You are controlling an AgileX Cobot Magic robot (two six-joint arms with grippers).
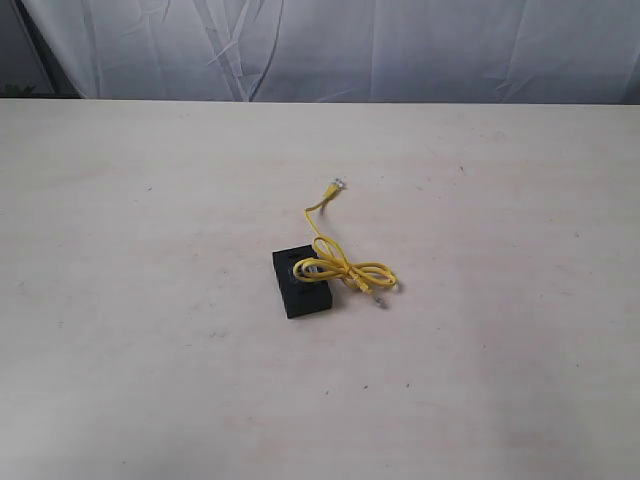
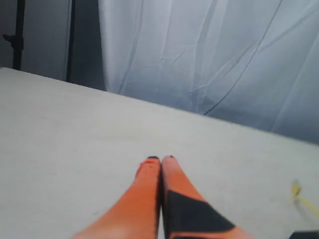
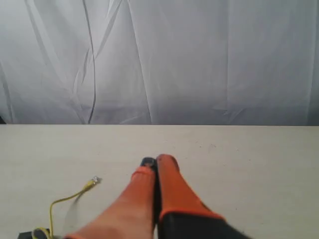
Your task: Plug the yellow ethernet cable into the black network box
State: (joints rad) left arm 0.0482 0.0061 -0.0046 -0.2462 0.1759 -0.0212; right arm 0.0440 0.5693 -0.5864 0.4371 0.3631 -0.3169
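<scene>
The black network box lies flat near the middle of the table. The yellow ethernet cable is draped over its right part in a loose knotted bundle; one clear plug lies farther back, another to the box's right. Neither arm shows in the exterior view. In the left wrist view my left gripper is shut, its orange fingers pressed together with nothing between them; a bit of the cable shows far off. My right gripper is also shut and empty, with the cable's far plug to one side.
A pale table fills the exterior view, backed by a white draped cloth. A dark stand shows beyond the table's edge in the left wrist view.
</scene>
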